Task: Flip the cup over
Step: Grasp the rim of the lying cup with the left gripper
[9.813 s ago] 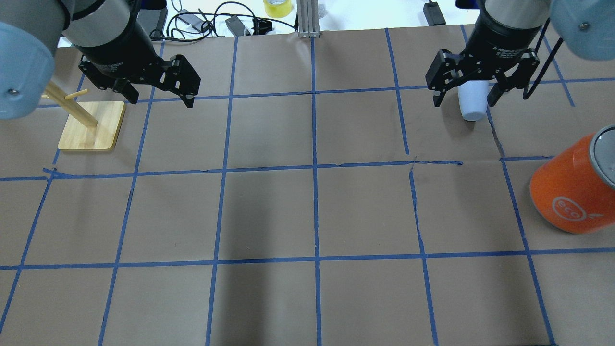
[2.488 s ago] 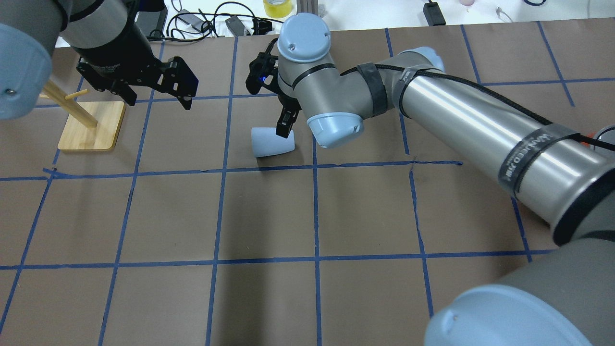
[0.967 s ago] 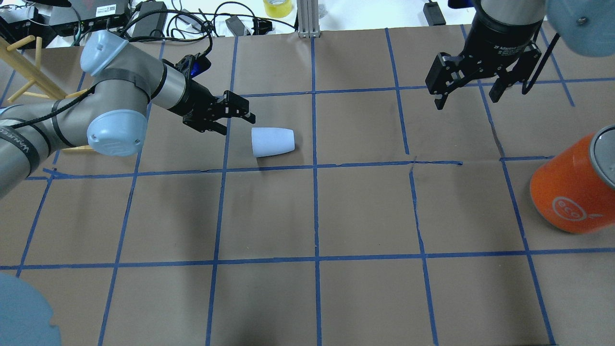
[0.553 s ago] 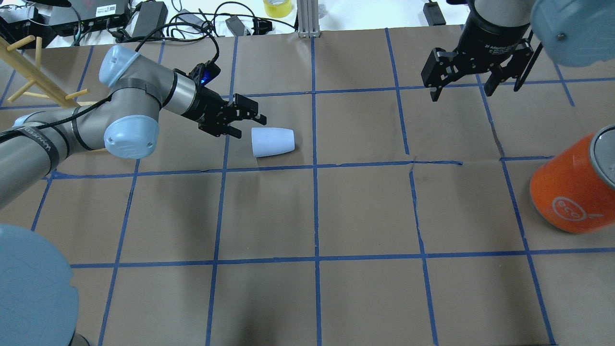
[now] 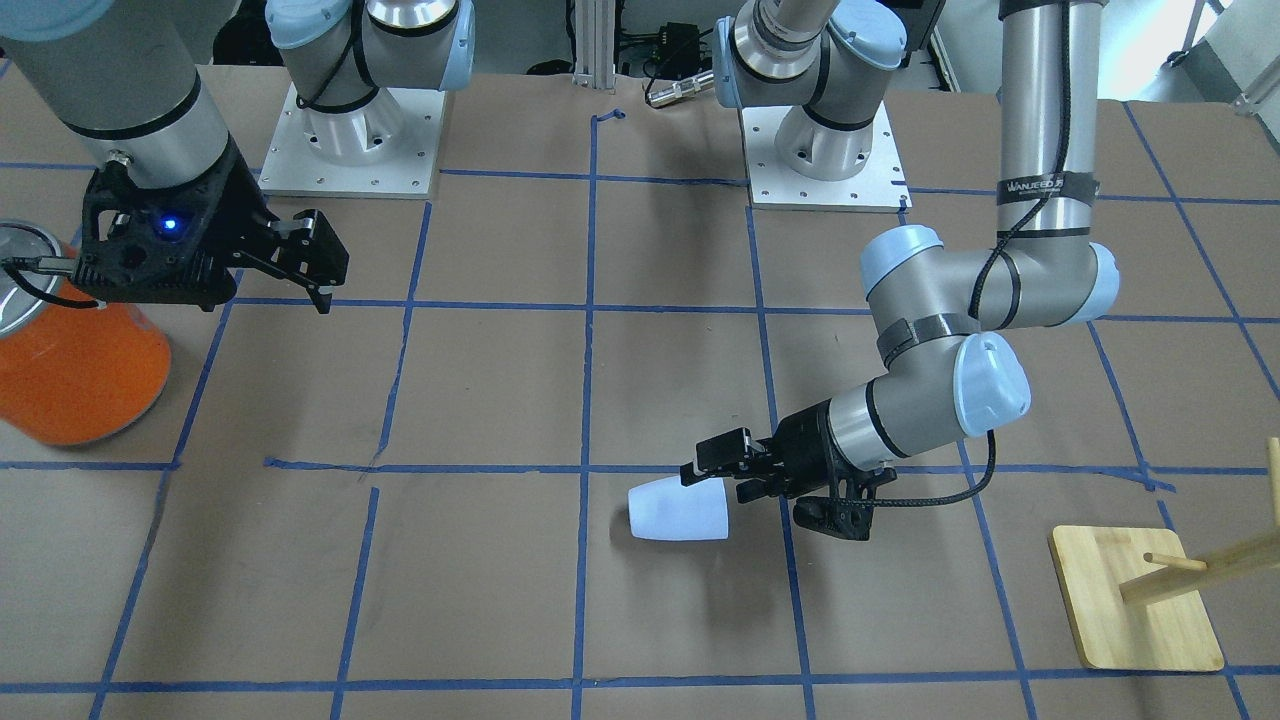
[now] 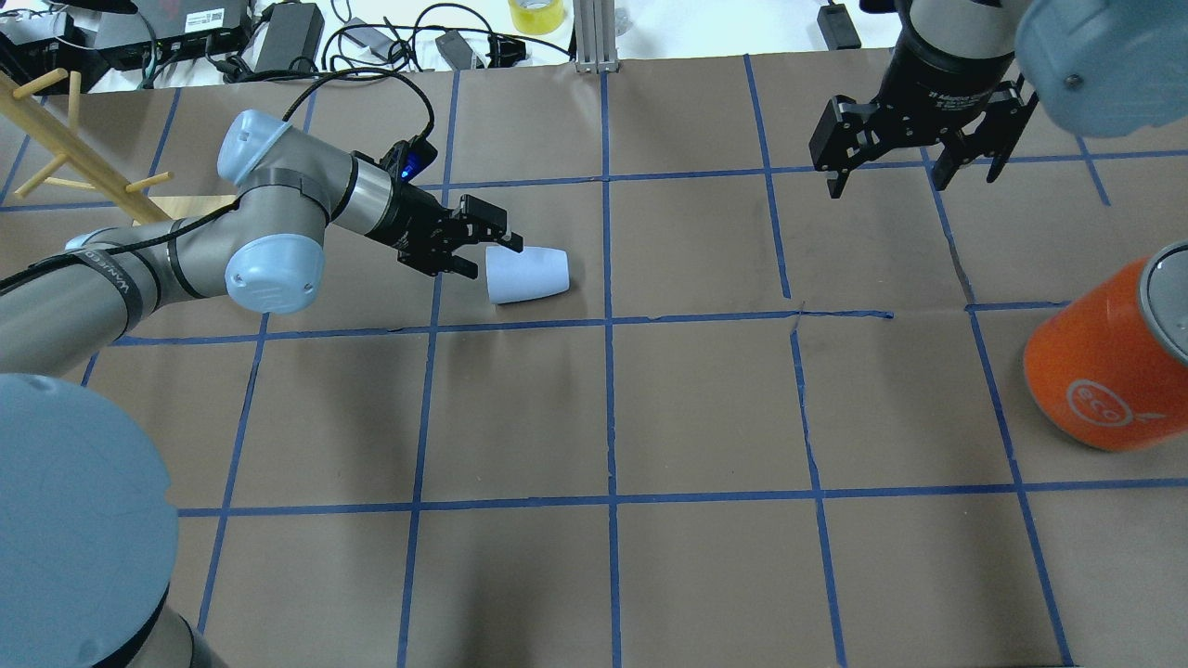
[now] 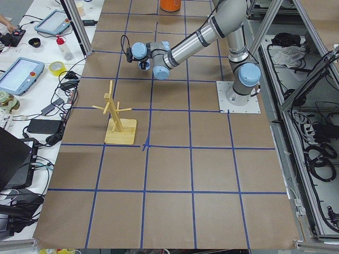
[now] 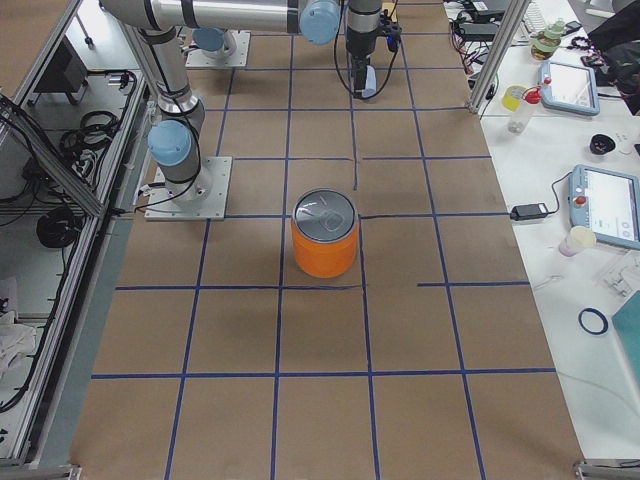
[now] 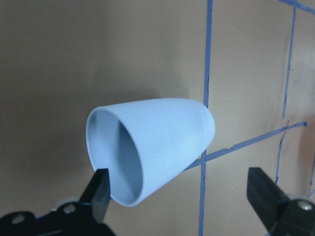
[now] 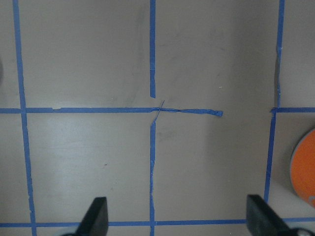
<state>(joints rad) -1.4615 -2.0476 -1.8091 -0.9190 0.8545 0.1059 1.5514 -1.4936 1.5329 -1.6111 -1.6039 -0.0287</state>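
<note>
The small pale blue-white plastic tumbler (image 6: 527, 275), laid on its side on the brown worktop (image 6: 705, 408) with its mouth towards the spread left claw (image 6: 492, 260), is judged light, smooth and fairly stiff, best pinched across its rim wall.

An orange can (image 6: 1100, 376) stands well apart from a wooden peg rack (image 5: 1130, 632).
</note>
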